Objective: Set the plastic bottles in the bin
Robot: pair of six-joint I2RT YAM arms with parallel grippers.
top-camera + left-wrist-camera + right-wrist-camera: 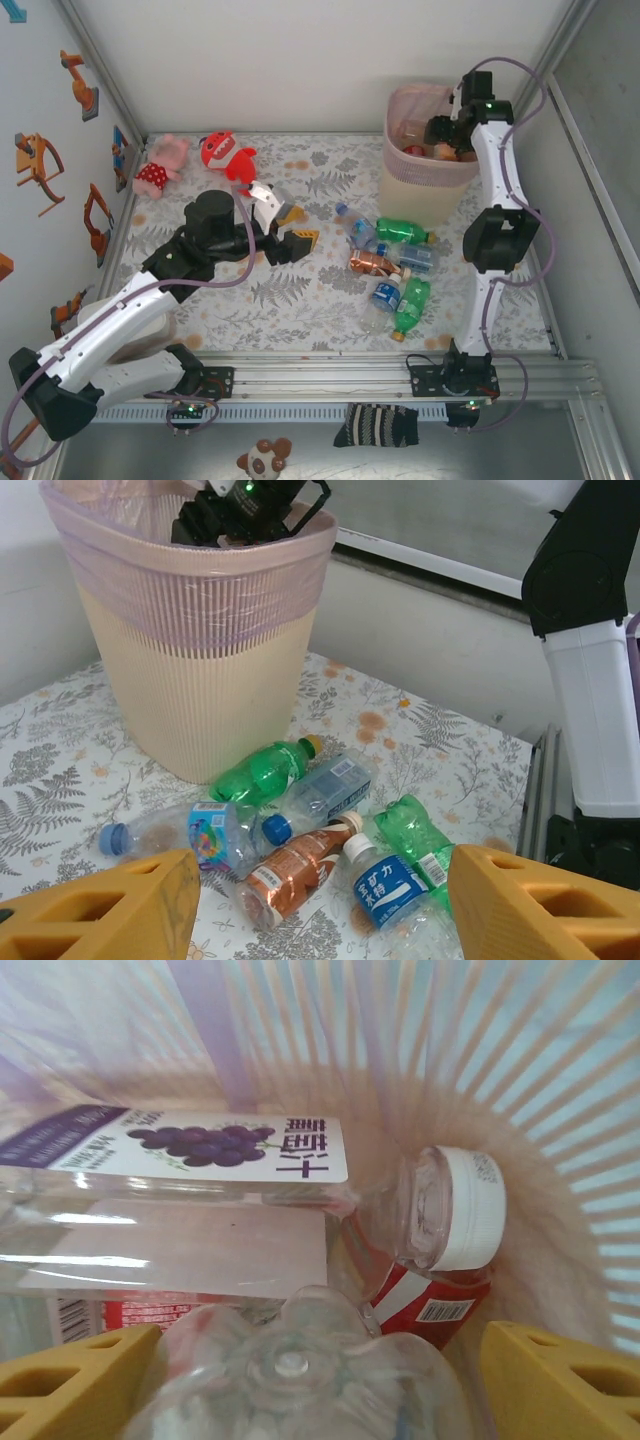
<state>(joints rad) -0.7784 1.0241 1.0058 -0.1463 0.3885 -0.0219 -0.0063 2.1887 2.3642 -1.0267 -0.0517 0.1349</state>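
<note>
My left pincer [322,880] gapes empty, yellow wedge fingers [110,910] spread; ahead lie crushed clear and green plastic bottles [262,772], beyond them the ribbed pink-and-cream bin [200,690]. My right pincer [320,1360], inside it, straddles a clear dimpled bottle [290,1370]: gripped or loose, I cannot tell.

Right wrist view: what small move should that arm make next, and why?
Probably lift the right gripper straight up: its jaws look spread wider than the clear bottle between them, which already lies inside the bin on other bottles.
</note>
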